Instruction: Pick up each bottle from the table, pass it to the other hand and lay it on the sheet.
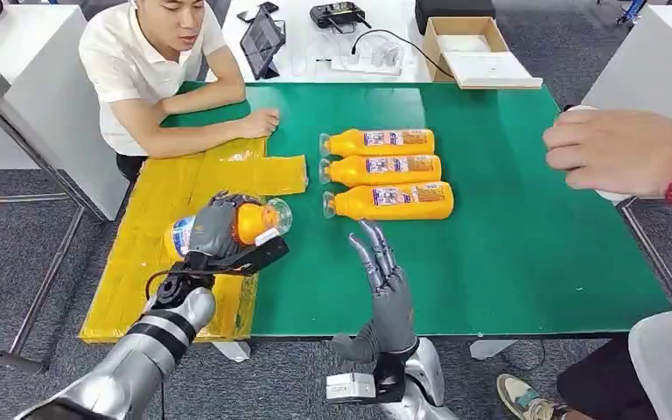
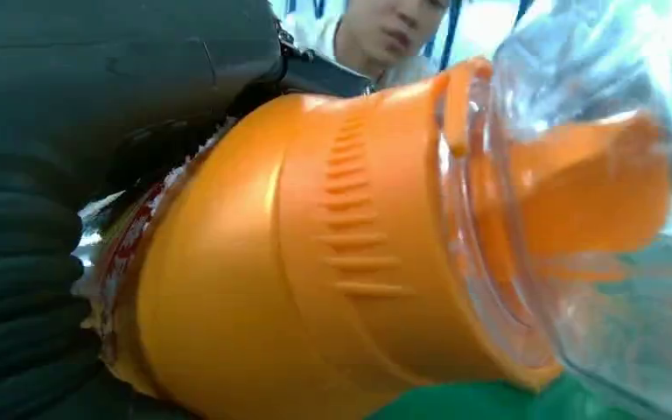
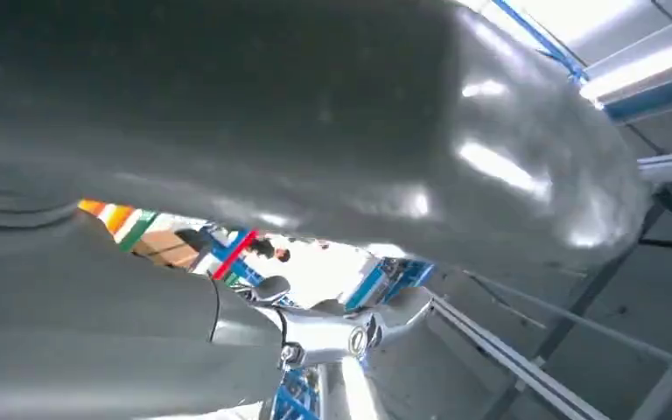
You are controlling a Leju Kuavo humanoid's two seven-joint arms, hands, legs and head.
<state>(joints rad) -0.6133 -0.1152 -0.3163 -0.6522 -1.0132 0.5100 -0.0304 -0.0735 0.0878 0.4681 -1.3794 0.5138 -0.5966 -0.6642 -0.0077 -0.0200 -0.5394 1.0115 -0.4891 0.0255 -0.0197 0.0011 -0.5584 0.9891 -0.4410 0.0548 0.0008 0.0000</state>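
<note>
My left hand (image 1: 217,229) grips an orange juice bottle (image 1: 249,222) lying sideways, its clear cap toward the table's middle, above the right part of the yellow sheet (image 1: 171,197). The left wrist view looks close along that held bottle (image 2: 315,254) toward its clear cap. My right hand (image 1: 387,284) stands over the green table (image 1: 525,236) near its front edge, fingers straight and apart, holding nothing. Three more orange bottles lie side by side beyond it, caps to the left: far (image 1: 378,142), middle (image 1: 381,169), near (image 1: 389,200).
A person (image 1: 153,61) sits at the far left with forearms resting on the table by the sheet. Another person's hand (image 1: 617,150) with a red bead bracelet reaches in from the right. A tablet, cables and a cardboard box (image 1: 468,48) lie on the white table behind.
</note>
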